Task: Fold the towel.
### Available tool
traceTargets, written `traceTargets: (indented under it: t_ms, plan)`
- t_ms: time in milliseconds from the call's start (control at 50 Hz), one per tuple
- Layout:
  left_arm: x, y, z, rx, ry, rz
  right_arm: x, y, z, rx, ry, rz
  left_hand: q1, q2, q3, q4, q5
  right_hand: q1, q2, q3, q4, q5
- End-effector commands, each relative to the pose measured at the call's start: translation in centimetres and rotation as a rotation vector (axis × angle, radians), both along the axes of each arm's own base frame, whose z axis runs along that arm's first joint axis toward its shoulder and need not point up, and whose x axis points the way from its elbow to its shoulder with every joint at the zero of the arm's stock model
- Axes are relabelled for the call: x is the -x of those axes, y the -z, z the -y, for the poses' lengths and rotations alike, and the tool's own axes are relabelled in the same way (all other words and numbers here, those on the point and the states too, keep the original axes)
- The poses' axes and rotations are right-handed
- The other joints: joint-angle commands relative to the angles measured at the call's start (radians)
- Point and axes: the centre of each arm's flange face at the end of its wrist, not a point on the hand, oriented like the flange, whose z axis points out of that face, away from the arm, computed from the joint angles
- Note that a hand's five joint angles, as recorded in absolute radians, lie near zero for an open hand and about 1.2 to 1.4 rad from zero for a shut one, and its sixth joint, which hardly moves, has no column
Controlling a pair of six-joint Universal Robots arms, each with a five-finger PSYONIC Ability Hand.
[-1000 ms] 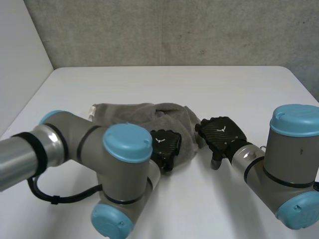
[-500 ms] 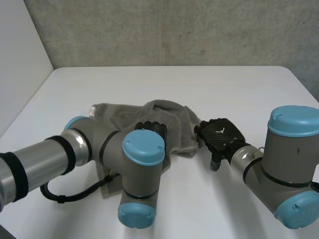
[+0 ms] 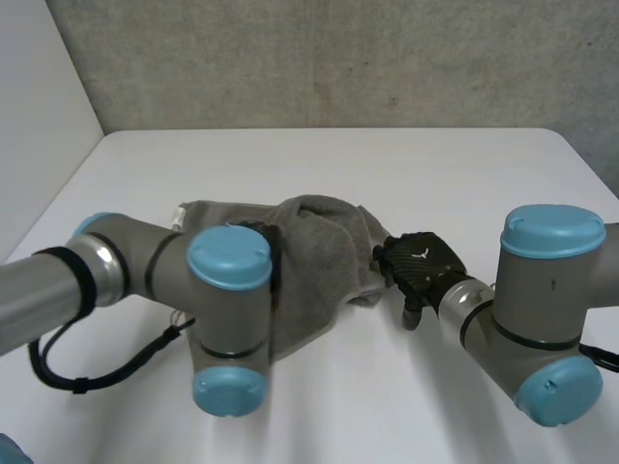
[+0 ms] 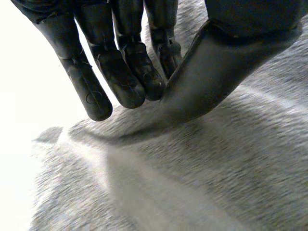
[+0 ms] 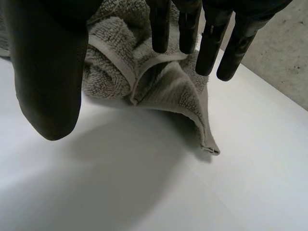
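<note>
one crumpled grey terry towel [image 3: 319,246] lies mid white worktop [image 3: 406,164], partly hidden under my left arm [image 3: 232,309]. my left hand [image 4: 125,72] is closed but empty, just over it; my right hand [image 3: 421,263] hangs spread, empty, over its near corner.

Robot's left arm [image 3: 135,275] bent across the front with its blue elbow cap raised, left robot hand [image 3: 264,236] low behind that elbow, right arm [image 3: 542,319] reaching inward, right robot hand [image 3: 418,263] palm down, fingers [image 5: 210,43] straight, thumb [image 5: 45,77] spread wide apart.
</note>
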Motion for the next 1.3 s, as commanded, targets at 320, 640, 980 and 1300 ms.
traceTargets:
  t_ms: [320,640,980,1300]
  plan:
    - [1.4,-6.6,-4.2,0.041,0.186,-0.162,-0.1,-1.2,1.5,0.047,0.025,0.019,-1.038,-1.136,-1.127,-1.154,-1.081,0.038,0.043,0.028,0.029,0.01]
    - [5.5,-1.5,-8.1,-0.056,0.251,-0.185,0.7,-1.8,1.4,0.048,0.046,0.018,-1.006,-1.104,-1.094,-1.122,-1.048,0.038,0.043,0.028,0.029,0.01]
    - [6.3,0.2,-5.9,0.008,0.148,-0.198,0.9,-1.8,0.9,0.046,0.04,0.017,-0.739,-0.837,-0.827,-0.854,-0.781,0.038,0.043,0.028,0.029,0.01]
    - [7.6,1.0,-4.6,0.066,0.152,-0.164,0.9,-1.6,0.4,0.038,0.033,0.007,-0.551,-0.649,-0.64,-0.667,-0.594,0.038,0.043,0.028,0.029,0.01]
